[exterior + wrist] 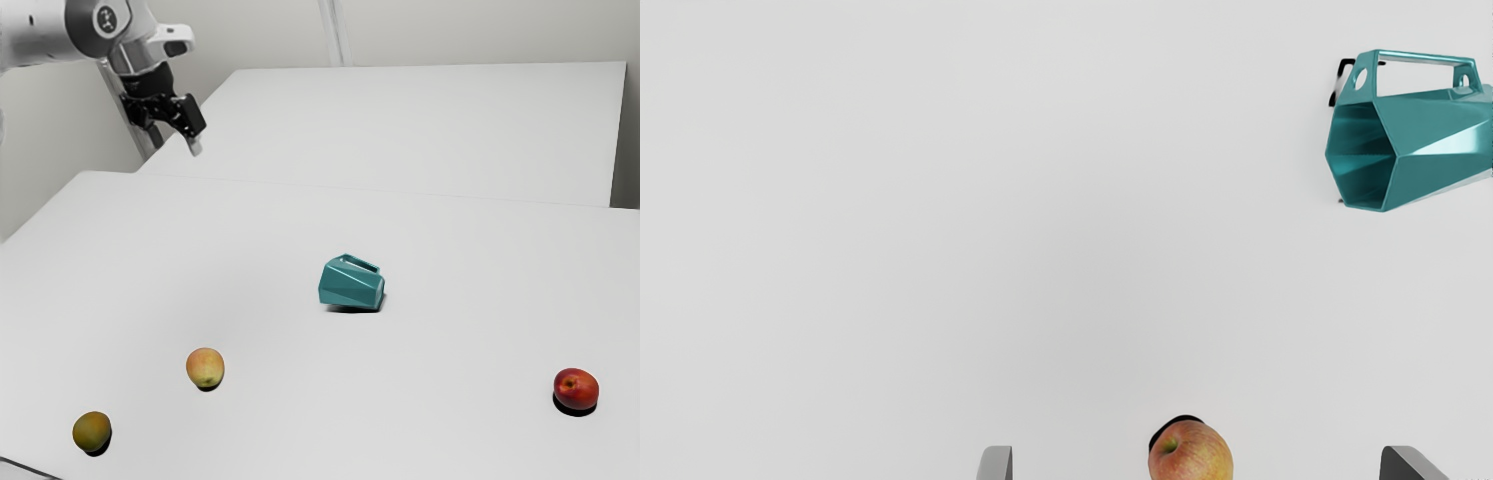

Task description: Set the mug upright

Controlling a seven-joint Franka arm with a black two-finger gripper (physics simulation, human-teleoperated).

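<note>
My gripper (194, 146) hangs high above the table at the exterior view's upper left, well away from the mug. In the wrist view the gripper (1196, 463) is open, its two fingertips far apart with nothing held. The teal faceted mug (351, 284) lies on its side near the middle of the table, its handle uppermost. The wrist view shows the mug (1433, 133) too, with its mouth facing the camera's side and its base cut off by the picture's edge.
On the table (270, 230), a yellow-red apple (205, 367) and a green-brown fruit (92, 431) lie toward the exterior view's lower left. A red fruit (576, 388) lies at its lower right. The wrist view has the yellow-red apple (1192, 452) far below the fingers.
</note>
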